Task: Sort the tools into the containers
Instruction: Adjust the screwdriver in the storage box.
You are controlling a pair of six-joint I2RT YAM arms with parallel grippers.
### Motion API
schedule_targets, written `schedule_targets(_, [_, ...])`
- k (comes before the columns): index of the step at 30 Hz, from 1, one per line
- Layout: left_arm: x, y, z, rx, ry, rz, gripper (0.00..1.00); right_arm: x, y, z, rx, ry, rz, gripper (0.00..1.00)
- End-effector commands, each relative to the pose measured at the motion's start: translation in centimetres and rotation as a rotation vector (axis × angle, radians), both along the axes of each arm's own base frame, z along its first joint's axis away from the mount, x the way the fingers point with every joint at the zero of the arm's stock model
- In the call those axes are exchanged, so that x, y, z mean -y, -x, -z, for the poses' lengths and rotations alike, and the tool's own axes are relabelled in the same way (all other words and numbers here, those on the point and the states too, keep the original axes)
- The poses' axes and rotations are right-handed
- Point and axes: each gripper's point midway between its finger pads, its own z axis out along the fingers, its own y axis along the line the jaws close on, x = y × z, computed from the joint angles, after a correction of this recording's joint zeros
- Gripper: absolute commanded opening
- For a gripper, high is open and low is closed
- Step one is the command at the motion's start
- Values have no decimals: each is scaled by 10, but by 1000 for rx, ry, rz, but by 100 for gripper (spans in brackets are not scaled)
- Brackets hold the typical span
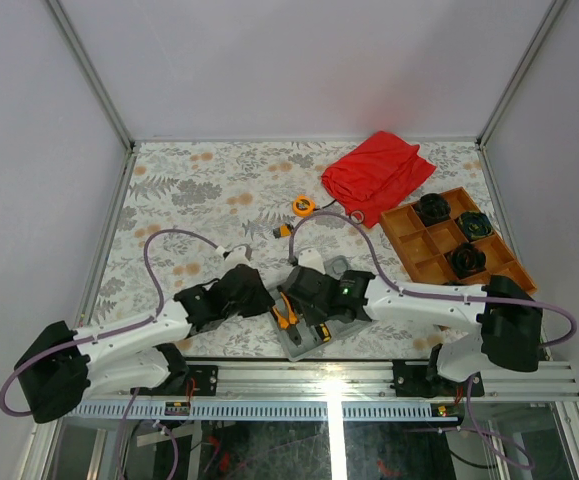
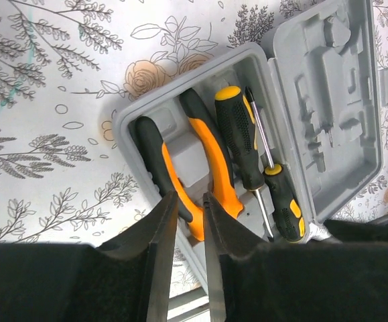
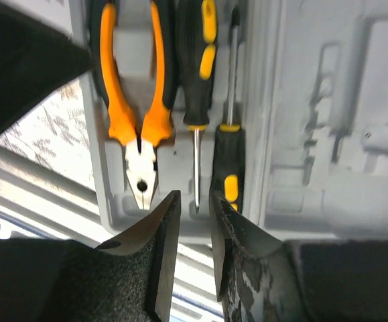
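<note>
The grey case (image 1: pixel 307 343) lies open near the table's front edge. In the left wrist view, one tray (image 2: pixel 128 115) holds orange-handled pliers (image 2: pixel 214 161) and two black-and-yellow screwdrivers (image 2: pixel 237 137), while the other moulded tray (image 2: pixel 341 100) has no tools in it. My left gripper (image 2: pixel 189 201) hovers over the pliers' handles, slightly open and empty. My right gripper (image 3: pixel 194 204) hovers over the tray's near end by the pliers' nose (image 3: pixel 140 178), slightly open and empty. A round orange tape measure (image 1: pixel 302 205) and a tiny orange-black piece (image 1: pixel 282 230) lie on the cloth beyond the case.
A red cloth (image 1: pixel 377 170) lies at the back right. An orange-brown divided tray (image 1: pixel 424 258) with black round parts stands on the right. Both arms crowd around the case. The metal rail runs along the table's front edge (image 1: pixel 329 375).
</note>
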Motion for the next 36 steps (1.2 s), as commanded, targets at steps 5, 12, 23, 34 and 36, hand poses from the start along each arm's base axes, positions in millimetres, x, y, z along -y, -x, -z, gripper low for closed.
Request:
schedule_targets(5, [-27,8,15,-12,-39,-55,21,-16,-47,-8,42,-72,-3,30])
schedule_targets(12, [-35,17,28,-48,-39,-67,21,-35,-59,10,1,-92,-47,19])
schedule_targets(23, [-34,19,31,-57,-39,-64,21,-45,-62,42,-62,-71,-84,21])
schedule_targets(34, [-40,10,36,-74,-45,-84,21,-26,-75,3,51,-90,5,25])
schedule_targets(36, [-42,8,37,-78,-34,-88,21,-14,-84,-19,127,-97,47,28])
